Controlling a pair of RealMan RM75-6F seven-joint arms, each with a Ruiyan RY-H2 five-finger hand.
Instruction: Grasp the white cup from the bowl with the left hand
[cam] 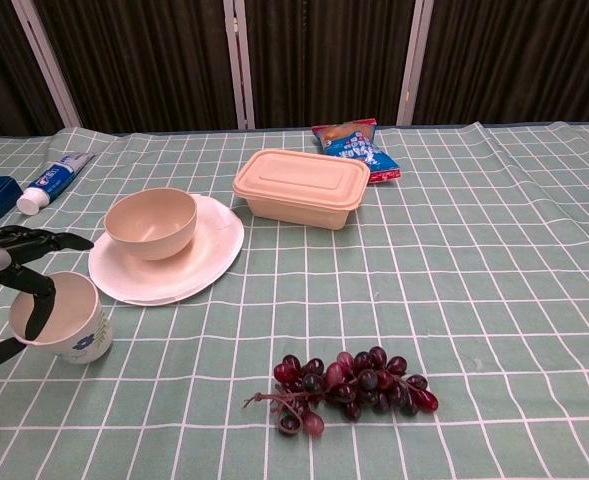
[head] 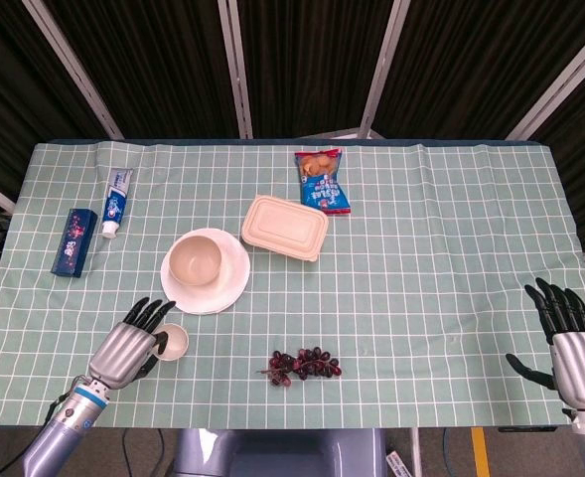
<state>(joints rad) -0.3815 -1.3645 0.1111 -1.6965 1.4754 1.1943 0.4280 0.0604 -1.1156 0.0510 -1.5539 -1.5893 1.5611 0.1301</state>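
Item one: my left hand, low at the near-left corner of the desk, its fingers curled around the white cup. The cup stands upright with a small blue print on its side, out of the bowl; I cannot tell whether its base touches the cloth.

Item two: the bowl, beige, on a white plate, just beyond those fingers and a little to their right.

Item three: my right hand, at the near-right edge, fingers spread and holding nothing.

Item four: a bunch of dark grapes, level with the left fingers, well off to their right.

Item five: a lidded beige container, beyond the plate and right of it.

Item six: a snack bag, blue and red, farther back still.

Item seven: a toothpaste tube and a blue box, side by side, far beyond the left fingers.
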